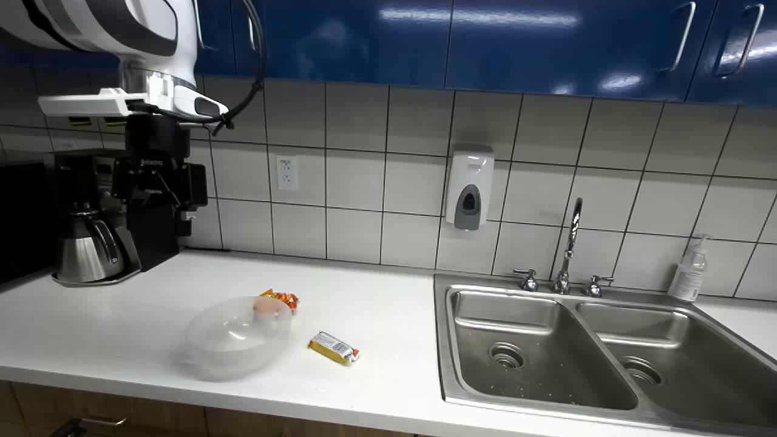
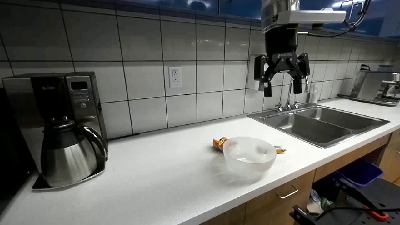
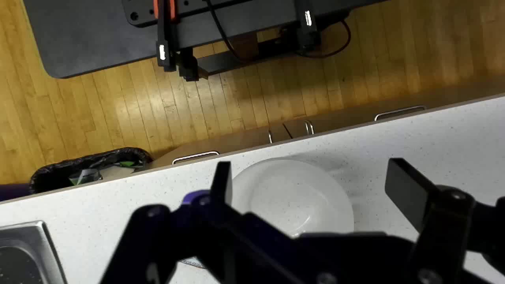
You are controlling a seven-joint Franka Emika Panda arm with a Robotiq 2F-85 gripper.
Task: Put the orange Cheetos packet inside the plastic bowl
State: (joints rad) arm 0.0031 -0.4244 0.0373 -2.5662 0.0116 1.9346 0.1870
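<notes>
White glare streaks the glossy blue cabinets (image 1: 516,48)

1. In both exterior views the coffee maker (image 2: 51,97) stands left of the bowl (image 1: 234,341), the sink (image 1: 604,352) right of it.
2. The bowl sits on the counter (image 1: 388,315), near its front edge.
3. The snack bag (image 1: 286,298) lies behind the bowl; whether they touch cannot be told.
4. The small packet (image 1: 334,348) lies between bowl and sink, nearer the bowl.
5. The tap (image 1: 562,281) rises behind the sink, and left of it the soap dispenser (image 1: 470,182) hangs on the wall (image 1: 355,176).
6. The gripper (image 2: 282,90) hangs well above the counter.
</notes>
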